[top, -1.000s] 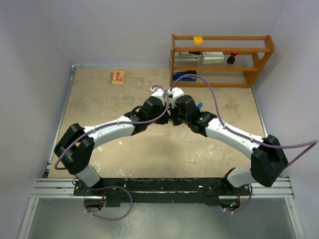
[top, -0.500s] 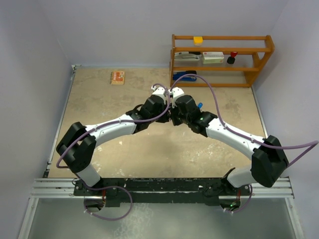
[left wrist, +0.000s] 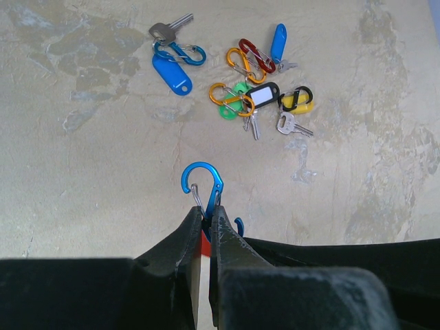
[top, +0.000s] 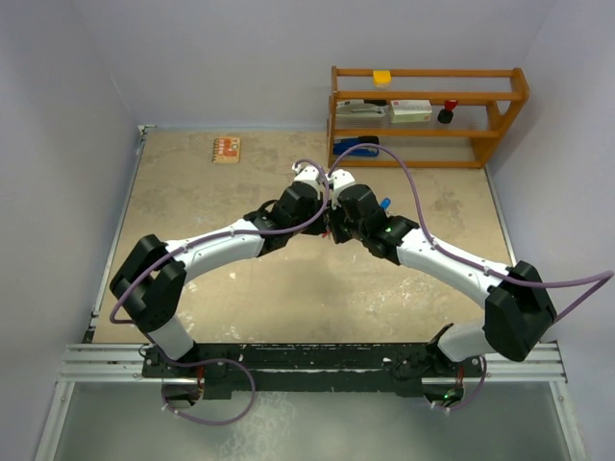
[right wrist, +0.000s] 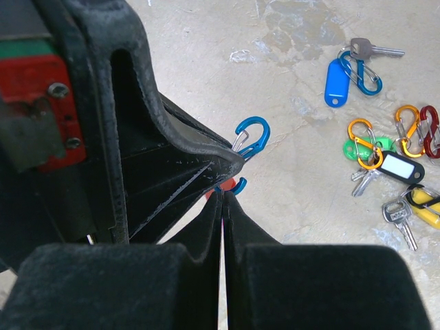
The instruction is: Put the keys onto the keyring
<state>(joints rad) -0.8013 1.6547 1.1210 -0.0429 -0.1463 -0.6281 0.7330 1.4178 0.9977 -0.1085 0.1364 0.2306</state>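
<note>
- Above the table (left wrist: pixel 82 206), left pincer (left wrist: pixel 205 212) clamps the blue clip (left wrist: pixel 184 181); right pincer (right wrist: pixel 223 194) is pressed closed beside its lower hook.
- Hold the clip steady; work its gate gently.

White shells on the long links of the left arm (top: pixel 216 248) and the right arm (top: pixel 452 269), chunky black housings at every joint, and a purple cable (top: pixel 415 197) looping off each. Up close, the fingers (left wrist: pixel 187 247) are matt black wedges, scuffed pale, and there's a red plate (right wrist: pixel 38 113) with a screw (right wrist: pixel 58 89).
</note>
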